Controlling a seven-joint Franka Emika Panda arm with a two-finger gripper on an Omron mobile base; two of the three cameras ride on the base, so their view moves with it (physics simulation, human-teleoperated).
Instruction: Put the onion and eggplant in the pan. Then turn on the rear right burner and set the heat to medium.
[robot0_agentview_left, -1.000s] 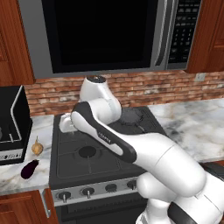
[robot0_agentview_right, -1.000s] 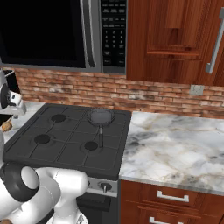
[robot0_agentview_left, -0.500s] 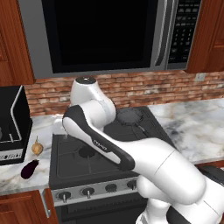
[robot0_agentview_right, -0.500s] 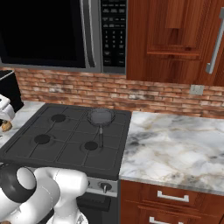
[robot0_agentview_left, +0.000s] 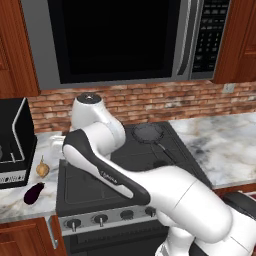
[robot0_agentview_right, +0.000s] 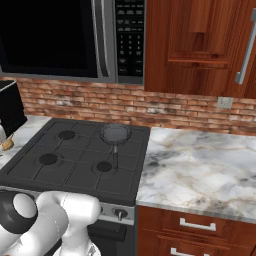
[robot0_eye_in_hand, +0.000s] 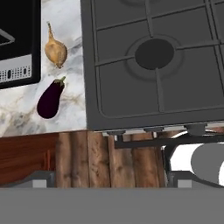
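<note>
**Nothing picked yet, both veg on the counter**

Onion (robot0_eye_in_hand: 55, 50) and eggplant (robot0_eye_in_hand: 50, 99) lie side by side, apart, on the marble left of the stove (robot0_agentview_left: 90, 187), beside a black appliance (robot0_agentview_left: 15, 142). Pan (robot0_agentview_right: 115, 134) sits empty on the rear right burner, handle toward me, ready to receive. Claw is wide and empty. My hand cam looks down over the stove's front-left corner; I judge onion first.
</note>
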